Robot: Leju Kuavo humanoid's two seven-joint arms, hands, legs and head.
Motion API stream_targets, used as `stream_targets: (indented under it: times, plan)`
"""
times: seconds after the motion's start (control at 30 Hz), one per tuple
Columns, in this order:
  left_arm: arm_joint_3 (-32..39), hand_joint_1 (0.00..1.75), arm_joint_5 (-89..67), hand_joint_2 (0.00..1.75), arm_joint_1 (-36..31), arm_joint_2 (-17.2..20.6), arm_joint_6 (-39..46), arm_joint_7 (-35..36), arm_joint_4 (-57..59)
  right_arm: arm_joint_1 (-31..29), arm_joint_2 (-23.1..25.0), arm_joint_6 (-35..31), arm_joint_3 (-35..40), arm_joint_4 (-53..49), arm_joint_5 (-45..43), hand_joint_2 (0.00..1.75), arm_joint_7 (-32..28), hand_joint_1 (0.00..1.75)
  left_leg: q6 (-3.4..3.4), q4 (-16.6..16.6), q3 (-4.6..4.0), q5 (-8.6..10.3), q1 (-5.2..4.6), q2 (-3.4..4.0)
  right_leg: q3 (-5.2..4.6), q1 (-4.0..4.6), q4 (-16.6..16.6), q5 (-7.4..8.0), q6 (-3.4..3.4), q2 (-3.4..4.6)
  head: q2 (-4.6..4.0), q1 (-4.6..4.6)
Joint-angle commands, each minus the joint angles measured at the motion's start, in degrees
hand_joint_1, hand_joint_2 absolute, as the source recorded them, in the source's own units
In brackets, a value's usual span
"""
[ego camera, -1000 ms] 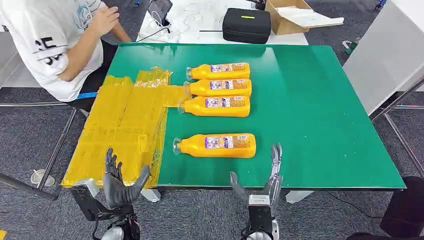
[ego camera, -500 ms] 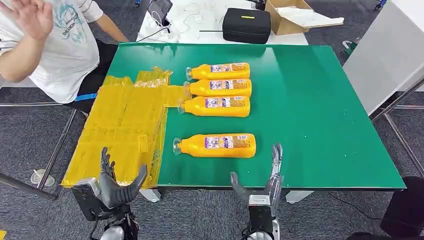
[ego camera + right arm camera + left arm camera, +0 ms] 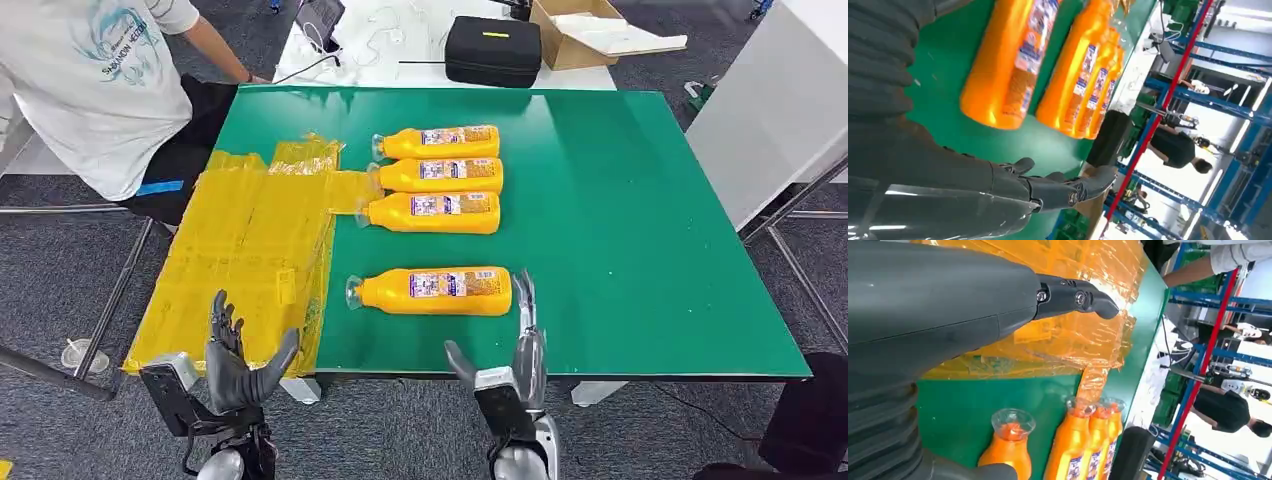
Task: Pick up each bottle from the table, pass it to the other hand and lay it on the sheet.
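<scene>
The green table (image 3: 620, 220) carries everything. The yellow plastic sheet (image 3: 250, 250) covers its left edge and hangs over the near left corner. Four orange bottles lie flat, long way across the table, caps pointing at the sheet. Three sit side by side in the middle. The nearest bottle (image 3: 435, 290) lies alone close to the near edge.

The right hand (image 3: 510, 355) is empty, fingers spread, right by that bottle's bottom end. It should wrap around the fat middle of the bottle, so it does not roll away. The left hand (image 3: 240, 365) waits empty and spread by the near left corner, ready to take it.
</scene>
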Motion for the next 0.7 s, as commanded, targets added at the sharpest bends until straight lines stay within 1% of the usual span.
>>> stream_targets:
  times: [0.03,0.07,0.17,0.2,0.23,0.27,0.3,0.33,0.43,0.47,0.5,0.53,0.57,0.6,0.63,0.7]
  plan:
    - [1.02,0.00,0.25,1.75,-3.46,0.98,-1.35,0.36,4.80,-12.65,-6.60,4.58,-5.02,4.09,2.76,1.75,6.17,0.00,0.06,-0.06,0.20,-0.01,-0.02,0.11,0.19,0.01,-0.10,0.03,-0.05,0.05,0.00,0.00]
    - [1.08,0.00,0.24,1.75,-3.57,0.94,-1.37,0.36,4.94,-13.71,-7.14,4.98,-4.92,4.97,4.17,1.75,7.63,0.00,0.09,-0.07,0.31,-0.04,-0.03,0.18,0.29,0.01,-0.12,0.03,-0.07,0.08,0.00,0.02]
    - [1.11,0.00,0.04,1.75,-4.02,1.00,-1.90,0.39,5.86,-18.75,-8.76,7.86,-3.82,9.09,6.06,1.75,11.30,0.00,0.11,-0.05,0.21,0.03,-0.04,0.18,0.19,-0.01,-0.09,0.06,-0.04,0.11,0.00,0.00]
    - [1.12,0.00,0.00,1.75,-4.15,1.03,-2.03,0.42,6.12,-20.07,-8.91,9.86,-3.69,10.66,5.47,1.75,12.46,0.00,0.12,-0.07,0.34,0.00,-0.03,0.20,0.32,0.01,-0.12,0.03,-0.07,0.11,0.00,0.02]
    - [1.14,0.00,-0.04,1.75,-4.28,1.05,-2.20,0.45,6.37,-21.09,-9.10,10.81,-3.47,11.89,5.44,1.75,13.07,0.00,0.10,-0.06,0.24,0.03,-0.02,0.16,0.23,0.02,-0.10,0.05,-0.05,0.09,0.00,0.00]
    - [1.21,0.00,-0.10,1.75,-4.41,1.03,-2.36,0.47,6.62,-22.81,-9.64,12.77,-2.47,14.52,5.93,1.75,14.44,0.00,0.11,-0.07,0.36,-0.01,-0.02,0.24,0.33,0.03,-0.13,0.04,-0.08,0.14,0.00,0.00]
    - [1.27,0.00,-0.14,1.75,-4.58,1.08,-2.42,0.44,6.81,-24.27,-9.82,15.80,-2.04,16.70,4.92,1.75,15.80,0.00,0.10,-0.06,0.25,0.02,-0.02,0.16,0.24,0.02,-0.10,0.04,-0.05,0.08,0.00,0.02]
    - [1.46,0.00,-0.16,1.75,-4.77,1.10,-2.35,0.42,6.94,-25.63,-10.34,18.08,-0.97,18.76,5.13,1.75,17.11,0.00,0.11,-0.09,0.38,0.00,-0.01,0.23,0.37,0.04,-0.15,0.04,-0.08,0.13,0.00,0.00]
    - [1.67,0.00,-0.22,1.75,-4.98,1.13,-2.51,0.44,7.02,-26.42,-10.23,18.31,-0.80,20.27,5.11,1.75,17.02,0.00,0.10,-0.07,0.30,0.01,0.01,0.18,0.30,0.05,-0.11,0.03,-0.06,0.10,0.00,0.00]
    - [1.67,0.00,-0.22,1.75,-4.98,1.13,-2.51,0.44,7.02,-26.42,-10.23,18.31,-0.80,20.27,5.11,1.75,17.02,0.00,0.11,-0.09,0.43,-0.03,0.01,0.24,0.42,0.06,-0.14,0.02,-0.09,0.14,0.00,-0.02]
    - [1.95,0.00,-0.27,1.75,-5.12,1.09,-2.70,0.42,7.09,-27.22,-10.49,20.60,0.34,21.60,4.67,1.75,16.97,0.00,0.10,-0.07,0.29,0.02,-0.02,0.11,0.29,0.02,-0.09,0.01,-0.06,0.03,0.00,0.02]
    - [2.35,0.00,-0.31,1.75,-5.30,1.00,-2.85,0.38,7.18,-28.16,-10.46,22.21,1.40,22.88,4.42,1.75,17.36,0.00,0.11,-0.06,0.40,-0.03,0.02,0.10,0.44,0.07,-0.12,-0.03,-0.09,0.00,0.00,0.00]
    - [2.53,0.00,-0.41,1.75,-5.57,1.04,-3.12,0.34,7.33,-29.50,-10.62,24.87,2.82,24.67,4.11,1.75,18.23,0.00,0.10,-0.05,0.26,0.00,-0.01,0.08,0.29,0.03,-0.08,0.00,-0.05,0.05,0.00,0.00]
    - [2.78,0.00,-0.47,1.75,-5.64,0.97,-3.27,0.34,7.59,-30.16,-10.53,26.65,3.72,25.94,3.42,1.75,18.43,0.00,0.12,-0.06,0.35,-0.03,-0.01,0.22,0.35,0.03,-0.10,0.00,-0.07,0.16,0.00,0.00]
    - [2.81,0.00,-0.81,1.75,-5.65,1.05,-3.82,0.24,8.23,-31.44,-10.99,29.83,5.94,28.60,3.32,1.75,18.64,0.00,0.10,-0.04,0.23,0.00,-0.01,0.20,0.24,0.02,-0.06,0.02,-0.04,0.17,0.02,0.00]
    - [2.86,0.00,-1.29,1.75,-6.22,0.89,-4.63,-0.07,9.86,-33.78,-10.95,33.19,8.77,32.57,2.34,1.75,17.79,0.00,0.12,-0.07,0.46,-0.07,0.01,0.33,0.45,0.06,-0.12,0.01,-0.10,0.25,0.00,0.00]
